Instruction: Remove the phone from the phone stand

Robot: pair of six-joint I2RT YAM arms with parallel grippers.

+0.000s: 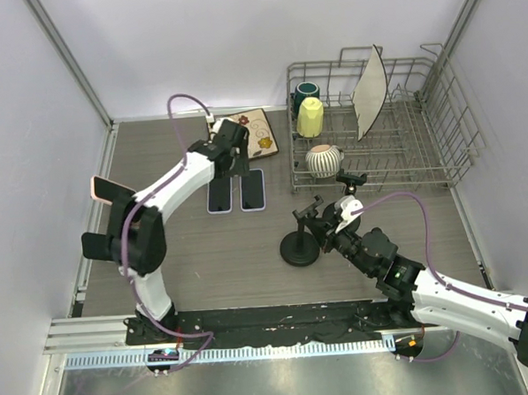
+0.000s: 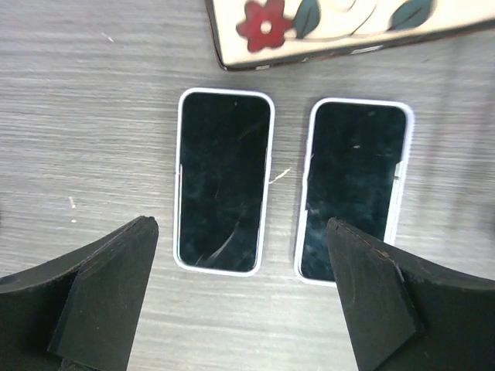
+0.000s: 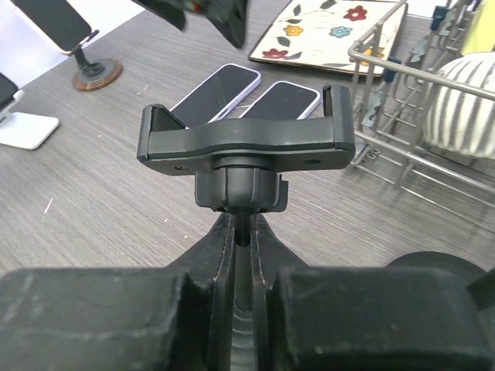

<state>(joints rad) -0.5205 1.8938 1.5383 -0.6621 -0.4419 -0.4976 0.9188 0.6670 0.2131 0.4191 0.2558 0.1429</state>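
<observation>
A little left of the table's middle, my left gripper hangs above two phones, its jaws spread wide and touching nothing. Both phones lie flat with dark screens up, side by side and just apart, their long edges parallel. One phone sits between my left fingertips in the wrist view, and the other phone is just to its right, partly behind my right-hand fingertip. Which of the two belongs to the task I cannot tell. Just beyond their top ends lies a flowered trivet, close to them but not touching. My right gripper is nearer the middle of the table, with its jaws closed tight on the thin neck of the phone stand, right under the ball joint. The stand's black cradle sits level above my fingers, its two side clamps pointing up. The stand's round base rests on the table, well apart from the phones. A wire dish rack stands at the far right, holding cups and a plate on edge.
</observation>
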